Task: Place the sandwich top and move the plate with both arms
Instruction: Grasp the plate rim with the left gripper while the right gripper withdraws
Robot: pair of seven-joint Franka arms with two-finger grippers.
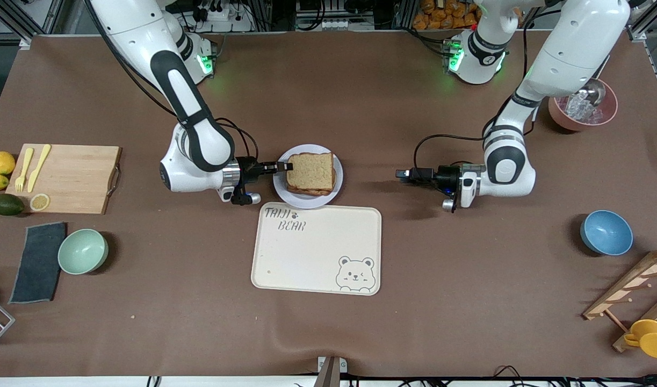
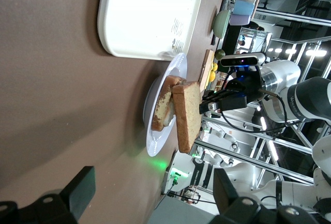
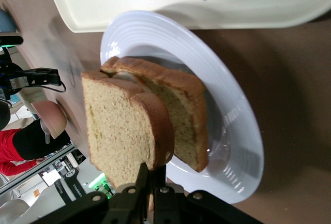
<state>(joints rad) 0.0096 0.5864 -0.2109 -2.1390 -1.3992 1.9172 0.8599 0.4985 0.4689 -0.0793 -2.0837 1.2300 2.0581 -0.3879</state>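
Nearest the front camera lies the cream tray (image 1: 316,250) with a bear drawn on it. Nothing sits on it.

Just past the tray, and almost touching it, is the plate (image 1: 308,200). It is small, round and pale. On the plate lies a bottom slice of bread (image 3: 189,115).

The sandwich top (image 1: 310,171) is over that bottom slice. The right tool (image 1: 283,167) is pinched tight on the edge of the sandwich top, at the side toward the right arm's end of the table. In the right wrist view the sandwich top looks tilted, with the held edge lifted above the slice under it. So it seems not let go yet.

The left tool (image 1: 401,174) is beside the plate, toward the left arm's end of the table, with a gap of bare table (image 1: 371,134) between them. Its fingers (image 2: 77,190) stand wide apart and hold nothing. It points at the plate, and the left arm is moving in toward it.

The first job is almost done. The top still has to be laid flat and let go. Then both arms must take the plate and move it. That part has not begun.
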